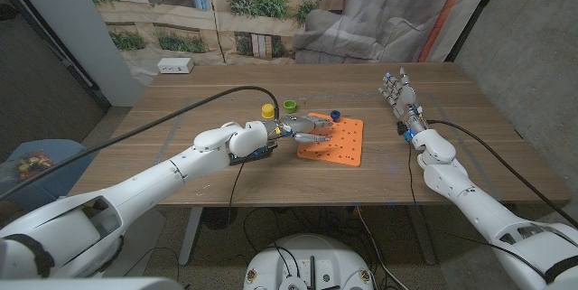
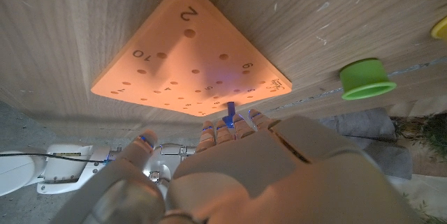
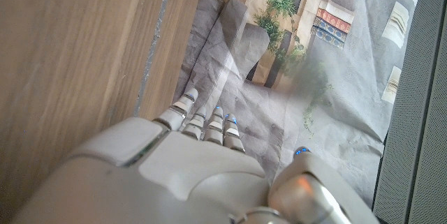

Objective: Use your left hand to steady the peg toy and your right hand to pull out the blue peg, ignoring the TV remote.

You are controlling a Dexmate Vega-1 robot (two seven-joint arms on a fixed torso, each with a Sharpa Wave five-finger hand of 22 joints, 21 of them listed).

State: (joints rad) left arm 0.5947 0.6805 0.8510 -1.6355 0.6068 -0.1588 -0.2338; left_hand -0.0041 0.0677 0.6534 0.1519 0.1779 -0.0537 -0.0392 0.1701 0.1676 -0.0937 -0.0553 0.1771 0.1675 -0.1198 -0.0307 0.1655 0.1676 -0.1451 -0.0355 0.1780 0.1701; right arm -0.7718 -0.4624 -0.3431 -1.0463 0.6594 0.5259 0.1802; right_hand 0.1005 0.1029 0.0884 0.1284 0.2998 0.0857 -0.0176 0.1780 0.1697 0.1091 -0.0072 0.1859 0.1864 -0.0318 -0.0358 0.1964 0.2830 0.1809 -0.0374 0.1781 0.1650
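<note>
Left arm stretched from the lower left of the head view toward the middle of the desk [image 1: 208, 82]. Left hand [image 1: 302, 131] laid over the near-left edge of the orange peg toy [image 1: 341, 144], fingers extended onto the board, nothing gripped within them. In the left wrist view, fingertips [image 2: 230, 128] reaching to the board's numbered corner, a small blue piece [image 2: 228, 112] just ahead of them.

Right arm entering from the lower right of the head view, forearm angled up the right side of the desk. Right hand [image 1: 398, 91] upright on its edge in the upper right of the frame, well apart from the peg toy, fingers spread, nothing held.

Blue peg [image 1: 335, 116] standing at the far edge of the board, centre of the head view. Green peg [image 1: 290, 106] and yellow peg [image 1: 267, 110] on the desk just beyond the left hand. White power strip [image 1: 174, 66] at the far left edge of the desk.
</note>
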